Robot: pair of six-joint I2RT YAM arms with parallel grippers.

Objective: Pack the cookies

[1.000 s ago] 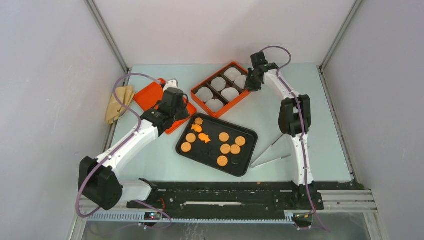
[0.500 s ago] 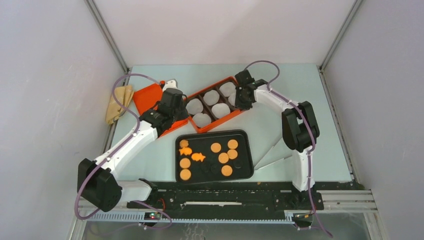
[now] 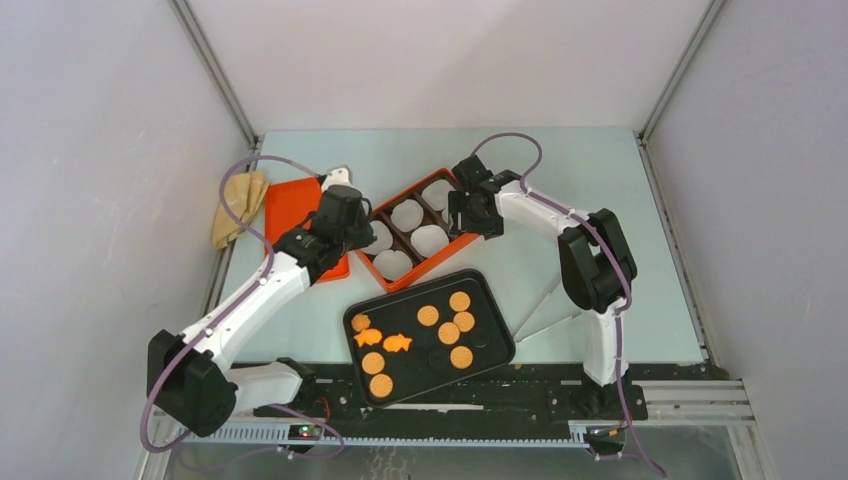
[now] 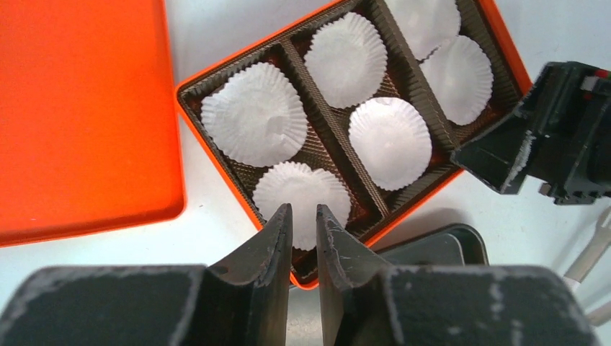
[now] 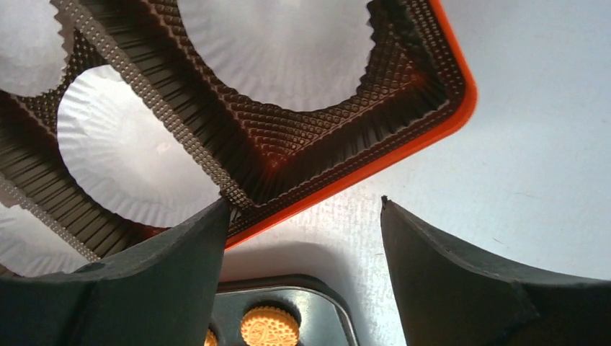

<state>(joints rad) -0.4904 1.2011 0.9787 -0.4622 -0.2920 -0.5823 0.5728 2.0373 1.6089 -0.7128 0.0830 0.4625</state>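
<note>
The cookies (image 3: 428, 316) lie in a black tray (image 3: 492, 348) near the front of the table: several round orange ones, two orange fish shapes and a few dark rounds. One round orange cookie (image 5: 270, 326) shows below the right wrist. Behind the tray sits an orange compartment box (image 3: 445, 258) holding white paper liners (image 4: 253, 115). My left gripper (image 3: 358, 232) hovers over the box's near-left corner (image 4: 223, 180), jaws only slightly apart with nothing between them. At the box's right corner (image 5: 360, 173) my right gripper (image 3: 457, 210) stands wide open, its left finger by the rim.
The orange lid (image 3: 295, 205) lies flat left of the box, under the left arm. A tan cloth (image 3: 235, 205) sits at the far left edge. Metal tongs (image 3: 545, 312) rest right of the tray, near the right arm.
The box has slid left and nearer with the right gripper on it. That gripper has now opened wide. The tray has shifted nearer and turned. The left gripper moved slightly.
</note>
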